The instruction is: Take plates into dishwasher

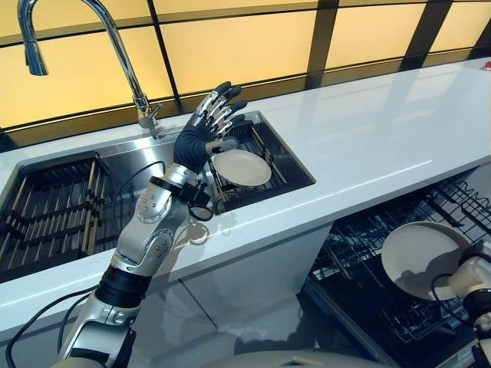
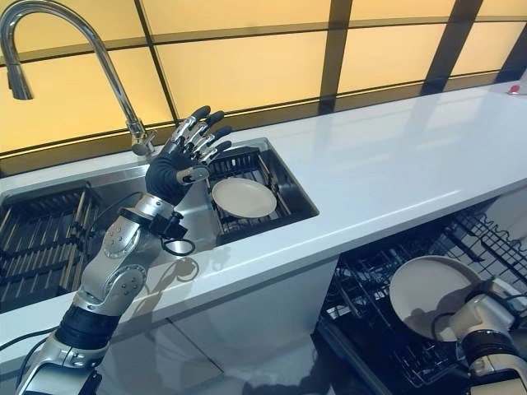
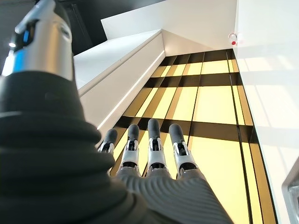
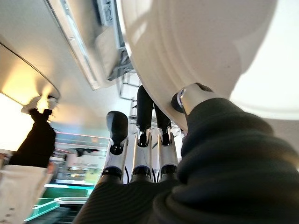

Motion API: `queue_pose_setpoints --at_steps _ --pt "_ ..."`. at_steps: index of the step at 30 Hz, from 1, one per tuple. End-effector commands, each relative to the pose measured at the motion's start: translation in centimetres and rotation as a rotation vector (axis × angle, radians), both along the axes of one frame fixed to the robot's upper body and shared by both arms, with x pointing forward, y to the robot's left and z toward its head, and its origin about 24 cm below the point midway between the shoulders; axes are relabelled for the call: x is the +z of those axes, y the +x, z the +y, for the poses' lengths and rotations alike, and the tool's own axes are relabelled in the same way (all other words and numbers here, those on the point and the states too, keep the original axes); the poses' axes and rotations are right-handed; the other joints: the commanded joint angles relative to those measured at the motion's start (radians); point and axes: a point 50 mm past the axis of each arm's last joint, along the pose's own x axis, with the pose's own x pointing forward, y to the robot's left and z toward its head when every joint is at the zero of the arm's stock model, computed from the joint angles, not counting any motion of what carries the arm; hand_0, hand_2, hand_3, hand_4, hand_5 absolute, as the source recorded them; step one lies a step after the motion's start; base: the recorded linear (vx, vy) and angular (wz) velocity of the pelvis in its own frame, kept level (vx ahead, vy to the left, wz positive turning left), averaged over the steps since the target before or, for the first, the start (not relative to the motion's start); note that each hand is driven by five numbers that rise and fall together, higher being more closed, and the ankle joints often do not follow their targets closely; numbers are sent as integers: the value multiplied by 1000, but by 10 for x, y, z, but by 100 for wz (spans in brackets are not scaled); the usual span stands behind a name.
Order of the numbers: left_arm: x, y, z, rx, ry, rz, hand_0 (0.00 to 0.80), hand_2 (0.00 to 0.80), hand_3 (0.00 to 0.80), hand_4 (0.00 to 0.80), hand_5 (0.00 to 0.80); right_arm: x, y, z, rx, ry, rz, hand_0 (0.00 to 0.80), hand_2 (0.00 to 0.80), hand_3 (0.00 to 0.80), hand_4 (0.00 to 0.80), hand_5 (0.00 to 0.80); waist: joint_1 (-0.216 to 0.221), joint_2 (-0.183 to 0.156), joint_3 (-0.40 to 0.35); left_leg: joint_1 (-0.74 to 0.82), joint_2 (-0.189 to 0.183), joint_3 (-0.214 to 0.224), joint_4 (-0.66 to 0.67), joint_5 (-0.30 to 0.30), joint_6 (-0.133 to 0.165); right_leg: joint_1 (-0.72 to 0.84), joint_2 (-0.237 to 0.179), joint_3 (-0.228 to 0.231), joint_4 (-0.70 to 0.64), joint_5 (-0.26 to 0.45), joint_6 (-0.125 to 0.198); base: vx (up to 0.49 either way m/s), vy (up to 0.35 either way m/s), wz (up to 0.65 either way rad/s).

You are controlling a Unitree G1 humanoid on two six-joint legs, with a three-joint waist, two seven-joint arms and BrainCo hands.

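A cream plate lies on the dark rack in the right basin of the sink. My left hand is raised just left of it, fingers straight and spread, holding nothing. A second cream plate is tilted over the open dishwasher's black wire rack at the lower right. My right hand holds that plate at its near right edge. In the right wrist view the thumb presses on the plate and the fingers reach along its other face.
A tall curved tap stands behind the sink. The left basin holds a dark slatted rack. A white counter runs to the right above the dishwasher. A person stands far off in the right wrist view.
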Motion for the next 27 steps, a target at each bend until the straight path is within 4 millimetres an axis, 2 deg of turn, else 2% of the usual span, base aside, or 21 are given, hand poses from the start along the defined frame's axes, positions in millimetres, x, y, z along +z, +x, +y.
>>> queue_pose_setpoints --at_steps 1,8,14,20,23,25,27 --pt "16 -7 -2 -40 -54 -81 0 0 0 0 0 16 17 -2 -2 -118 10 800 800 800 800 800 47 -5 -39 34 -17 -29 8 -117 66 -58 47 -48 7 34 19 4 -8 11" --pt "17 -8 -8 -55 -59 -74 0 0 0 0 0 -15 22 30 76 -69 101 800 800 800 800 800 61 2 -42 34 -18 -34 8 -113 67 -55 44 -59 7 32 17 2 -2 3" --pt "18 -7 -11 -64 -63 -68 0 0 0 0 0 -34 22 48 110 -14 144 800 800 800 800 800 70 6 -44 35 -19 -35 8 -112 68 -53 41 -66 7 30 18 1 0 1" --pt "18 -7 -12 -61 -64 -64 0 0 0 0 0 -41 26 65 154 73 176 800 800 800 800 800 68 6 -42 36 -19 -35 8 -110 68 -51 39 -68 7 31 18 0 0 0" --pt "18 -6 -12 -49 -60 -62 0 0 0 0 0 -39 33 77 195 116 202 800 800 800 800 800 59 2 -41 36 -18 -30 8 -109 67 -52 39 -65 7 34 19 0 0 0" --pt "18 -7 -11 -35 -60 -64 0 0 0 0 0 -32 36 83 239 86 236 800 800 800 800 800 51 0 -38 36 -19 -26 8 -109 67 -54 40 -59 7 34 19 0 0 0" --pt "18 -6 -9 -19 -65 -67 0 0 0 0 0 -20 42 88 305 -45 274 800 800 800 800 800 41 0 -35 35 -19 -20 8 -109 68 -57 41 -54 7 36 20 0 0 0"
